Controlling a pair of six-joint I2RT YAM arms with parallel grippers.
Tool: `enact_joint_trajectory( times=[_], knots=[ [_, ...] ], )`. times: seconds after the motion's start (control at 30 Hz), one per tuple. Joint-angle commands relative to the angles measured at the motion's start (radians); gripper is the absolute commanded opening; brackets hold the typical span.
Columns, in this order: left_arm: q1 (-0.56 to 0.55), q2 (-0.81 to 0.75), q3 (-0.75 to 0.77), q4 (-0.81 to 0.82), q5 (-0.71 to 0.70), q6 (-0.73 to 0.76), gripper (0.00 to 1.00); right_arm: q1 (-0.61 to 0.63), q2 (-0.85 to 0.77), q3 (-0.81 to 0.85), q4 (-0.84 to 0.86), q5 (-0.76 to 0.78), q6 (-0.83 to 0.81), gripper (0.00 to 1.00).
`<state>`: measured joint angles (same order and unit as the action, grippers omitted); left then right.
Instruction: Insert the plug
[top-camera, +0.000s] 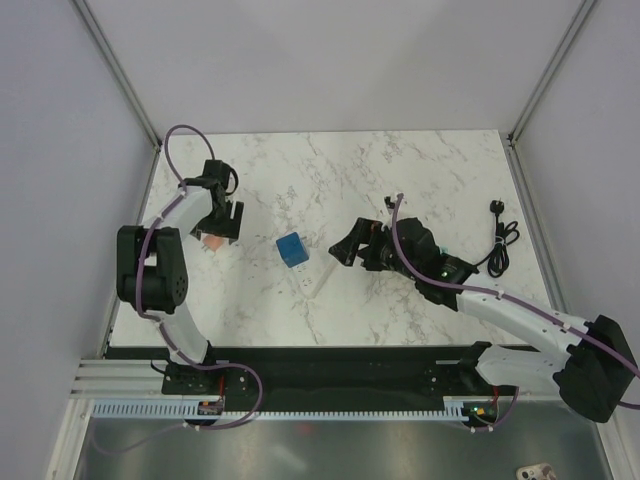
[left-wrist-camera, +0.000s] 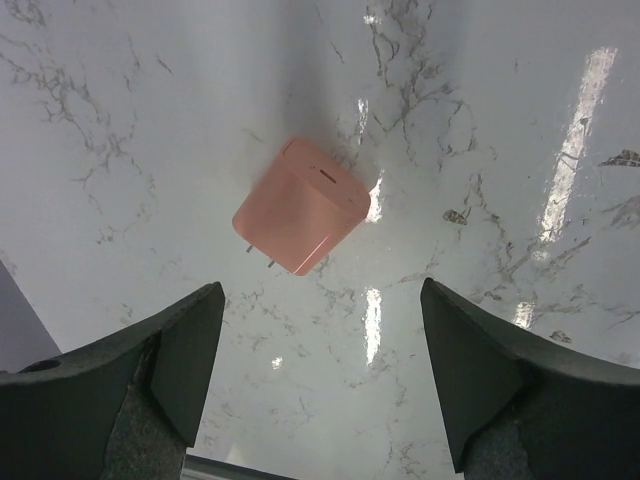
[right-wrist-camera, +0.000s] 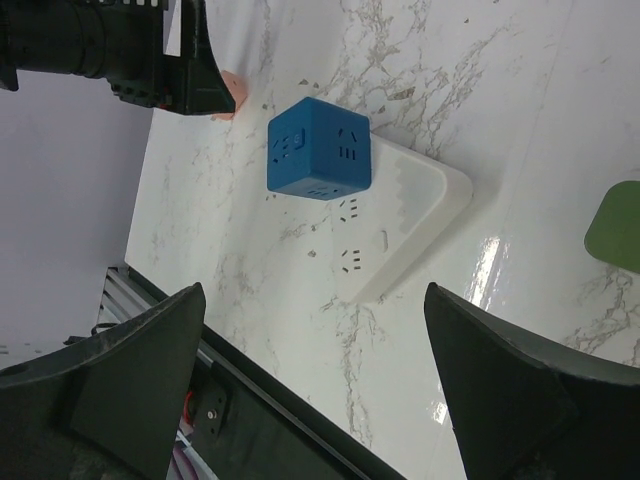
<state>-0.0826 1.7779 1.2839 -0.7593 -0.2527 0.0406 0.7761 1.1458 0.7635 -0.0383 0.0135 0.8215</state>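
Note:
No yellow plug shows in any view. A salmon-pink cube-shaped block (left-wrist-camera: 300, 205) with two small metal prongs lies on the marble table, also in the top view (top-camera: 212, 241). My left gripper (left-wrist-camera: 320, 292) hangs open just above and in front of it, touching nothing; the top view shows that gripper (top-camera: 222, 222) over the block. My right gripper (right-wrist-camera: 312, 292) is open and empty at mid-table (top-camera: 345, 250), above and beside the far end of a white socket strip (right-wrist-camera: 400, 230). A blue cube (right-wrist-camera: 320, 150) sits on that strip.
A green object (right-wrist-camera: 615, 225) shows partly at the right edge of the right wrist view. A black plug with a thin cord (top-camera: 500, 240) lies at the table's right side. The black front rail (right-wrist-camera: 260, 420) runs along the near edge.

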Motion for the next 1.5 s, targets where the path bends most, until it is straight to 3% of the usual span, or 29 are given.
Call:
enact_joint_trajectory(
  times=[0.0,0.2,0.3,0.43,0.6,0.83,0.9,0.97,1.13,1.47],
  knots=[
    [0.001,0.031,0.045,0.002,0.018,-0.007,0.86,-0.001,-0.041,-0.018,-0.002,-0.01,-0.032,0.98],
    [0.003,0.104,0.069,-0.014,-0.003,0.113,0.86,-0.001,-0.072,-0.035,0.0,-0.01,-0.028,0.98],
    [0.009,0.121,0.092,-0.012,0.056,0.116,0.86,-0.001,-0.077,-0.036,0.003,-0.01,-0.038,0.98],
    [0.007,0.179,0.132,-0.023,0.017,0.122,0.85,-0.001,-0.078,-0.035,0.0,-0.01,-0.053,0.98],
    [0.007,0.183,0.127,-0.04,0.015,0.099,0.72,-0.005,-0.075,-0.046,-0.006,-0.003,-0.061,0.98],
    [0.007,0.091,0.025,-0.075,0.085,0.033,0.64,-0.005,-0.051,-0.052,0.003,-0.004,-0.058,0.98],
    [0.006,0.043,0.022,-0.098,0.127,-0.01,0.58,-0.003,-0.043,-0.049,0.005,-0.006,-0.056,0.98],
    [0.006,0.006,0.017,-0.106,0.173,-0.03,0.58,-0.005,-0.041,-0.05,0.006,-0.006,-0.053,0.98],
    [0.001,-0.025,0.052,-0.127,0.104,-0.054,0.76,-0.003,-0.041,-0.052,0.017,-0.01,-0.042,0.98],
    [0.003,0.123,0.124,-0.123,0.098,-0.05,0.72,-0.005,-0.046,-0.052,0.018,-0.01,-0.042,0.98]
  ],
)
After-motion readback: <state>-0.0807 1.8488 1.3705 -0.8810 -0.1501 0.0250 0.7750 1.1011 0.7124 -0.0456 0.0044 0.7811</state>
